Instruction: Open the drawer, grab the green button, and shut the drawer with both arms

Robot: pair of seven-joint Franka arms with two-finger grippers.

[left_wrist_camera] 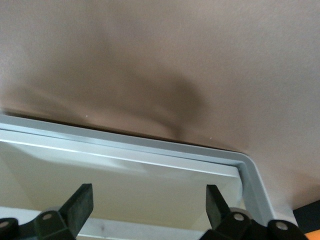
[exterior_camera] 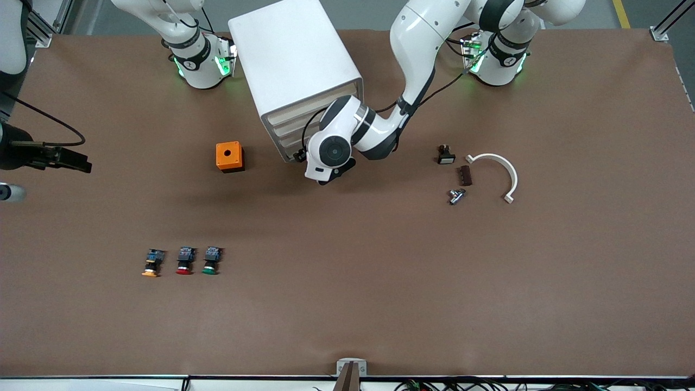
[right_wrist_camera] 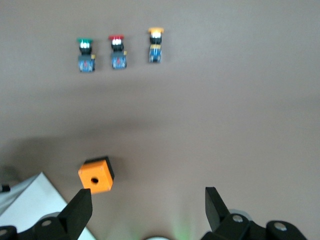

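The white cabinet (exterior_camera: 296, 70) stands between the arms' bases, and its four cream drawer fronts (exterior_camera: 290, 130) are all shut. My left arm's wrist (exterior_camera: 332, 152) hangs in front of the drawers and hides its gripper in the front view. In the left wrist view my left gripper (left_wrist_camera: 150, 192) is open, with a cream drawer front (left_wrist_camera: 125, 185) between its fingers, next to the cabinet's frame (left_wrist_camera: 150, 147). The green-capped button (exterior_camera: 210, 260) (right_wrist_camera: 85, 54) lies on the table nearer the front camera. High over the table my right gripper (right_wrist_camera: 149, 197) is open and holds nothing.
A red-capped button (exterior_camera: 185, 261) and a yellow-capped one (exterior_camera: 152, 263) lie beside the green one. A small orange box (exterior_camera: 229, 156) sits beside the cabinet. Toward the left arm's end lie a white curved bracket (exterior_camera: 502, 171), a black switch (exterior_camera: 446, 155) and small parts (exterior_camera: 456, 195).
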